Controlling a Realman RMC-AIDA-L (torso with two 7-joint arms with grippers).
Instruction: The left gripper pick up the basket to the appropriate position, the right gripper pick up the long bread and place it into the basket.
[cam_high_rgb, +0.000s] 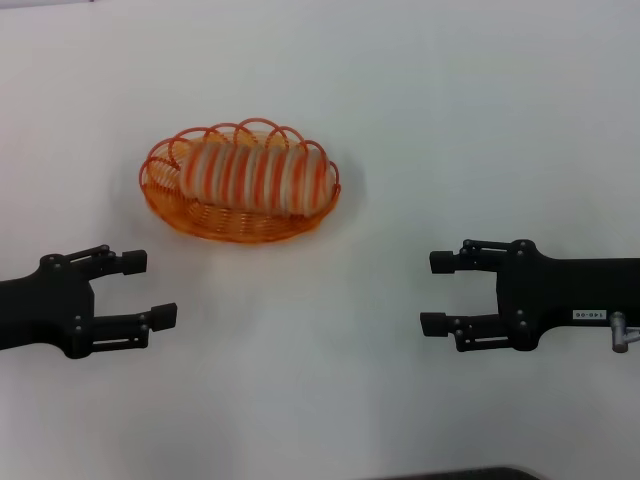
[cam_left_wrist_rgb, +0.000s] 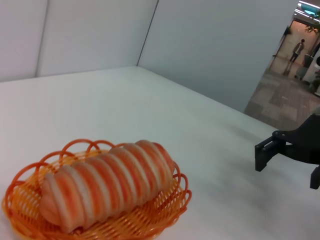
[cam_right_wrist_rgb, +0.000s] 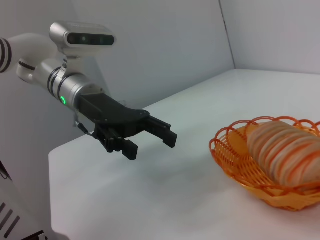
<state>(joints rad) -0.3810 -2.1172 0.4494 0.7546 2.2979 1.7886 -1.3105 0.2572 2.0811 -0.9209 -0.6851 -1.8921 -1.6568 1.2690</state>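
Observation:
The orange wire basket (cam_high_rgb: 232, 226) rests on the white table, left of centre and toward the far side. The long bread (cam_high_rgb: 255, 177), beige with orange stripes, lies lengthwise inside it. My left gripper (cam_high_rgb: 150, 290) hovers open and empty, nearer than the basket and to its left. My right gripper (cam_high_rgb: 436, 293) is open and empty at the right, well apart from the basket. The left wrist view shows the bread (cam_left_wrist_rgb: 105, 185) in the basket (cam_left_wrist_rgb: 155, 220) and the right gripper (cam_left_wrist_rgb: 287, 165) beyond. The right wrist view shows the basket (cam_right_wrist_rgb: 240, 167), bread (cam_right_wrist_rgb: 285, 155) and left gripper (cam_right_wrist_rgb: 151, 145).
The white table (cam_high_rgb: 400, 120) spreads around the basket. Its corner edge (cam_right_wrist_rgb: 55, 160) shows behind the left arm in the right wrist view. A dark rim (cam_high_rgb: 450, 474) sits at the near edge in the head view.

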